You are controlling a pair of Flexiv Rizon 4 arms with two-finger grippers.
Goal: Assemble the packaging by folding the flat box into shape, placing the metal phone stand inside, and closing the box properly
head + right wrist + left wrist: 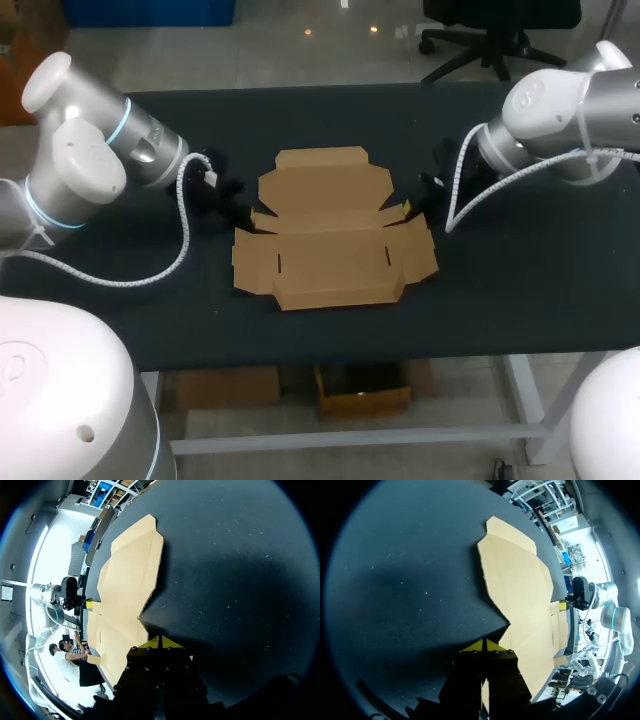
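Observation:
The flat brown cardboard box (pixel 330 232) lies unfolded in the middle of the black table (pixel 520 290), its flaps spread out. My left gripper (pixel 244 214) sits low at the box's left edge, and its yellow tips (pixel 483 645) are pressed together right at the cardboard's edge (pixel 520 590), holding nothing. My right gripper (pixel 408 208) sits at the box's right edge, its yellow tips (pixel 161 642) likewise together beside the cardboard (pixel 125 585). Each wrist view shows the other gripper across the box: the right gripper (pixel 564 605) and the left gripper (pixel 88 603). No metal phone stand is in view.
Bare black tabletop surrounds the box on all sides, with wide room in front of it (pixel 330 330) and toward both ends. Both arms' white cables hang over the table beside the box.

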